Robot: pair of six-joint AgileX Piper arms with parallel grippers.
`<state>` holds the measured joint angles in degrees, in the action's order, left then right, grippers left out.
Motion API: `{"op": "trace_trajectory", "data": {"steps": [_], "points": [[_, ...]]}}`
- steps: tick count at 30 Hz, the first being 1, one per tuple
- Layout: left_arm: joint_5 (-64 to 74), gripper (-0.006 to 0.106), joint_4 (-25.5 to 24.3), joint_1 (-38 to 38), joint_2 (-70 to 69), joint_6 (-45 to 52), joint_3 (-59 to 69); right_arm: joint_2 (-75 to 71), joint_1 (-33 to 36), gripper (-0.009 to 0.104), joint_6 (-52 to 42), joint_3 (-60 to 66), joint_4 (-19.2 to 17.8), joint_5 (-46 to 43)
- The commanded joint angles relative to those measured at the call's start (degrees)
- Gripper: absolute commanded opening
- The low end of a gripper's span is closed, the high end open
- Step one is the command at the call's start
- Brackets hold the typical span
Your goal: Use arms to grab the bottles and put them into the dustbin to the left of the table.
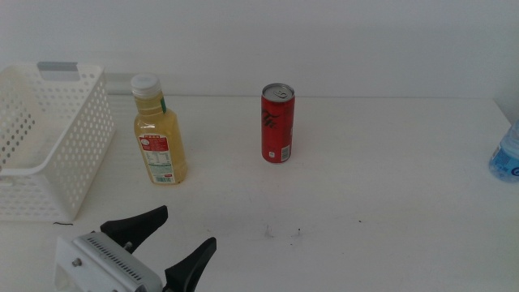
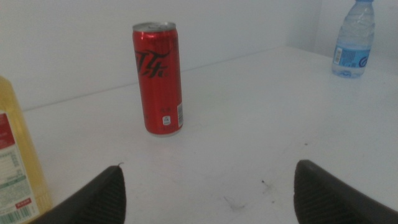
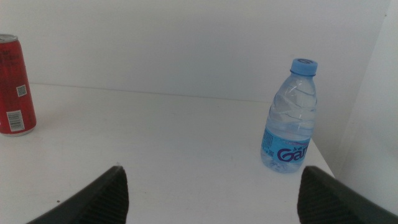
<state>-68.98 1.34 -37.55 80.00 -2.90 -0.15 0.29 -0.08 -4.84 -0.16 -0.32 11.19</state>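
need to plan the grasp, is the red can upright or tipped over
Upright. The red can stands on its base on the table, silver top facing up, and the left wrist view shows it vertical too.

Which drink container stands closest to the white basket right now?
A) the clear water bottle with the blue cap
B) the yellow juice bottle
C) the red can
B: in the middle view the yellow juice bottle stands upright just beside the white basket, while the red can is farther toward the middle and the water bottle sits at the far right edge.
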Motion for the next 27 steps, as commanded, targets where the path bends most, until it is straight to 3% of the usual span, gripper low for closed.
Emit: {"op": "trace_trajectory", "data": {"steps": [1,9,15,27], "points": [[-1.0,0.09,0.1,-0.2,-0.7,0.0,0.2,-0.3,-0.5,0.079,-0.1,0.2,-0.4,-0.4],[-1.0,0.09,0.6,-0.2,-0.3,-0.8,-2.2,-0.3,-0.5,0.079,-0.1,0.2,-0.4,-0.4],[11.7,0.09,1.1,-0.2,1.0,2.9,-12.6,-0.3,-0.5,0.079,-0.1,0.2,-0.4,-0.4],[11.6,0.09,5.6,-0.2,24.0,4.0,-35.2,-0.3,-0.5,0.079,-0.1,0.2,-0.4,-0.4]]}}
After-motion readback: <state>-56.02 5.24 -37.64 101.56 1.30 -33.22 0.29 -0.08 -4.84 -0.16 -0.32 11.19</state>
